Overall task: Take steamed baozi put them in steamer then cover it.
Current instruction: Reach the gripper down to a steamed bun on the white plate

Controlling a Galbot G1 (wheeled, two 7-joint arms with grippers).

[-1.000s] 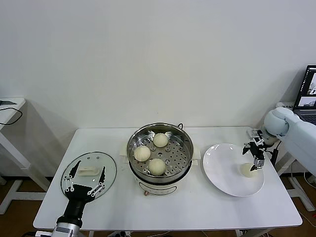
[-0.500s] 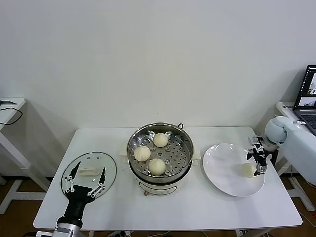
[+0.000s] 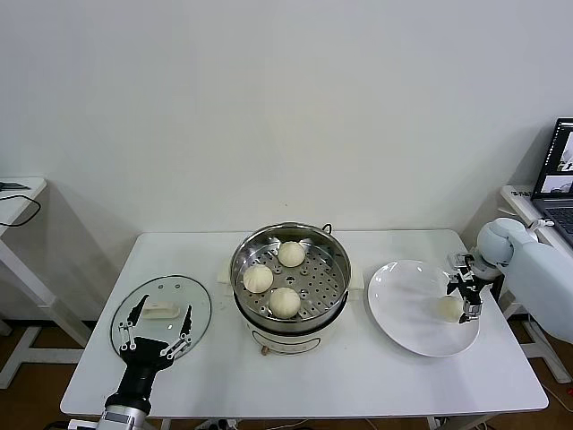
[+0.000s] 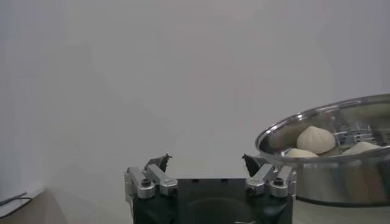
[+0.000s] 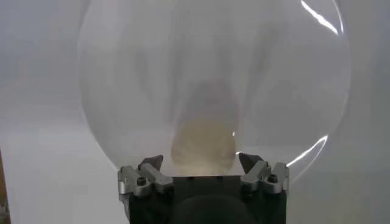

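Note:
The steamer stands mid-table with three steamed baozi on its perforated tray. A fourth baozi lies on the white plate to the right. My right gripper is open at that bun's right side; in the right wrist view the bun sits just ahead of the gripper, between the spread fingertips. The glass cover lies flat at the left. My left gripper hovers open over its white handle. In the left wrist view that gripper is empty beside the steamer.
A laptop stands on a side desk at the far right, close to my right arm. Another table edge shows at far left. Bare tabletop lies in front of the steamer.
My right gripper has shifted slightly to the right and lower beside the plate's baozi, still open. The bun and the left arm have not moved.

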